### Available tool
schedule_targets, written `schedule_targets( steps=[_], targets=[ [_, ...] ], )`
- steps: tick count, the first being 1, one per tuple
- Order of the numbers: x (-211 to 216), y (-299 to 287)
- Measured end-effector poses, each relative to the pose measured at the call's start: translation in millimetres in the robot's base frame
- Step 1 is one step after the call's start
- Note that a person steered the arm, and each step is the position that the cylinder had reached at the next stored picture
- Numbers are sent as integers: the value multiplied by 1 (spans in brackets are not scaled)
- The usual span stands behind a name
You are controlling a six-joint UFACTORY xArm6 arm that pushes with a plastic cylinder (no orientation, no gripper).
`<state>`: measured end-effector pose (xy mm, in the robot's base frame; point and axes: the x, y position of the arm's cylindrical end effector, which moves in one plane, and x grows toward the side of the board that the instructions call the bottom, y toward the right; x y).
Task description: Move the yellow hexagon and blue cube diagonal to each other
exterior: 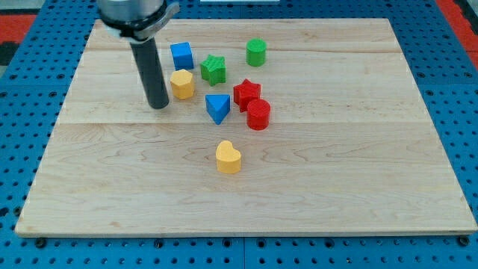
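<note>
Pale wooden board [112, 179] of three glued planks, filling most of the view, resting on a blue perforated surface [19, 112] visible at both sides and along the bottom; a patch of red [22, 26] at the top left corner and another at the top right. Toward the view's left, dark rod hanging from a black mount, my tip [158, 107] down on the wood, holding nothing and having no fingers to open or close. Just to the right of the tip, close but seemingly not touching, yellow hexagon [182, 84]. Directly above it toward the view's top, nearly touching, blue cube [181, 55]. Further right, green star [213, 69], level between those two. Below it, blue triangular block [218, 107]. Lower still, alone near the board's middle, yellow heart-shaped block [228, 158]. Right of the blue triangle, red star [246, 93], and touching it below, red cylinder [258, 115]. At the top of the cluster, green cylinder [256, 51], apart from the rest. Right half of the board plain wood grain.
</note>
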<state>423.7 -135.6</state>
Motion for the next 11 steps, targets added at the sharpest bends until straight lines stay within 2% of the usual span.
schedule_targets(
  steps=[1,2,4,5,6,7,8,9,10,11],
  targets=[
    [46,16],
    [10,57],
    [-47,27],
    [-33,-15],
    [-93,28],
    [-105,49],
    [-124,16],
    [-153,16],
    [-175,72],
    [-140,122]
  ],
)
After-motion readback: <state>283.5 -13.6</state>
